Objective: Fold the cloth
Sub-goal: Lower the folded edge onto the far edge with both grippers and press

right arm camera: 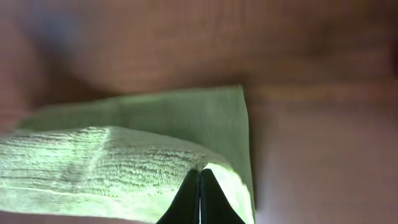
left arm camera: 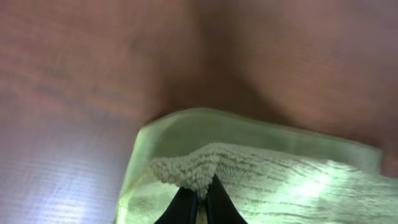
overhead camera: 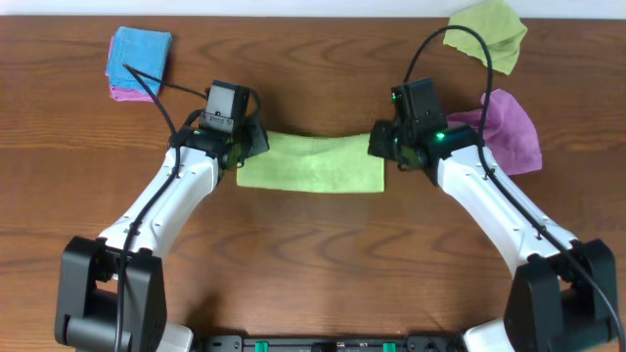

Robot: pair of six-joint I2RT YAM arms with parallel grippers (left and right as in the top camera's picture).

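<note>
Note that in the overhead view both wrist housings cover the fingertips and the two short ends of the cloth. In each wrist view the fingers are cut off by the lower frame edge, and the wooden table beyond is blurred.

Locate the cloth on the table just to the robot's left of the purple cloth, apart from it, with the right arm between them. The cloth lies as a narrow strip. Its long axis points straight toward the purple cloth and runs from one gripper to the other.

Confirm the left gripper, at the cloth end farther from the purple cloth, is clamped on a bunched corner of the cloth's upper layer. Confirm the right gripper, at the end nearer the purple cloth, has its fingers pressed together on the upper layer's edge, with a flat lower layer showing beyond.

A second lime-green cloth lies just beyond the purple cloth. A bright blue cloth lies well apart from it, past the left gripper.
</note>
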